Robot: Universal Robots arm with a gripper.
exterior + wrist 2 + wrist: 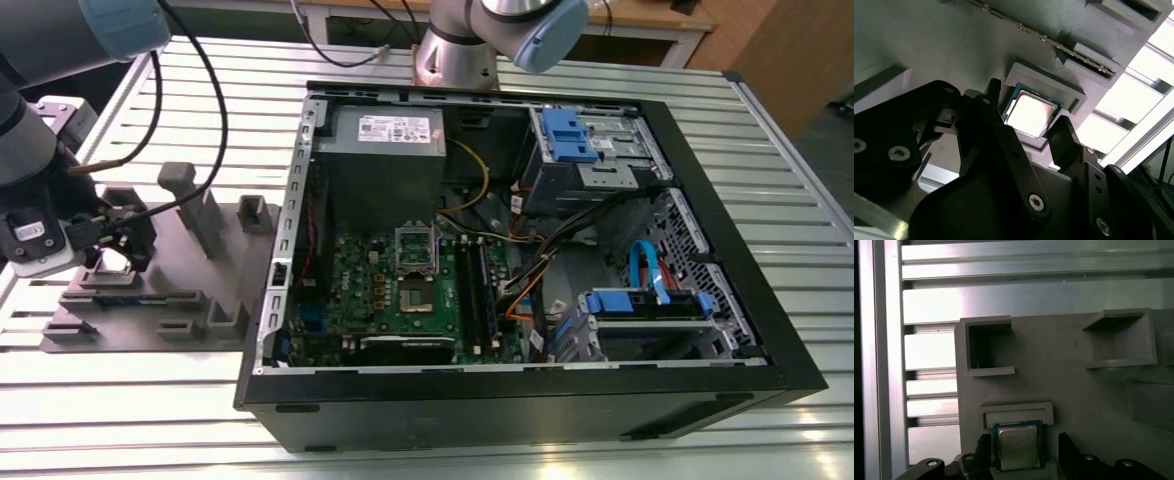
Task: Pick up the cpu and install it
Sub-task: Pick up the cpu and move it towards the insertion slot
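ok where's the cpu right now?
In both wrist views the cpu lies in its recess on the grey tray, at the exterior view's left beside the computer case, straddled by the open pincer.

Slatted aluminium table (134, 420), grey plastic tray (147, 335) flat on it at the exterior view's left, open computer case (507, 400) just beside, my arm's base (454, 60) behind the case.

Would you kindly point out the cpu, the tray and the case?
cpu (1030, 114), second wrist view, centre of its metal top.
tray (1064, 390), first wrist view, bare flat surface.
case (534, 385), exterior view, black near side wall.
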